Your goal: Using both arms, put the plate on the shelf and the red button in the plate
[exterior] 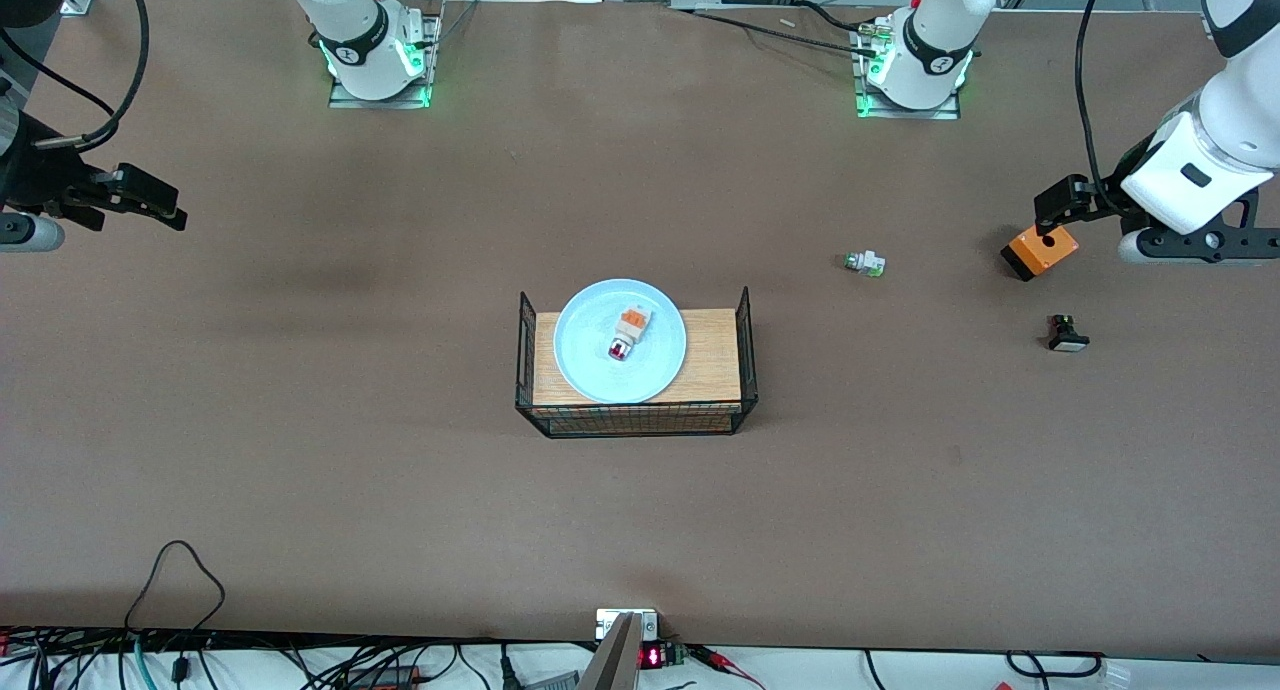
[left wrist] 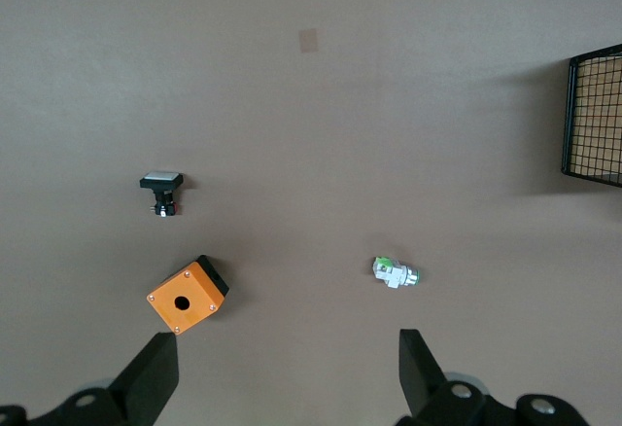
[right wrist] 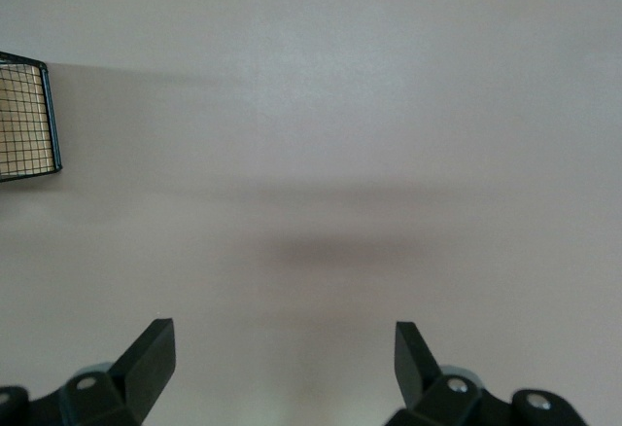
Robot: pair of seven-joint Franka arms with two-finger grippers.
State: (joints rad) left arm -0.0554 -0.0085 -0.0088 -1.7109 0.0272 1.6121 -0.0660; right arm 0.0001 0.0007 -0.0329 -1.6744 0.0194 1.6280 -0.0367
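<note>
Resting on the plate [exterior: 600,365] atop the wire rack [exterior: 634,417] mid-table, the red button [exterior: 627,334] looks placed — the task seems finished. Left gripper [left wrist: 284,372] hangs wide open over the orange box [exterior: 1040,250]; right gripper [right wrist: 282,363], equally wide and empty, waits over bare table at its end.

White arms, black fingers [left wrist: 155,372], green-lit bases.

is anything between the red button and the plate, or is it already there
Nothing stands between them: the red button already lies on the plate, which sits on the wire rack. Both grippers, left and right, hang open over the table ends.
</note>
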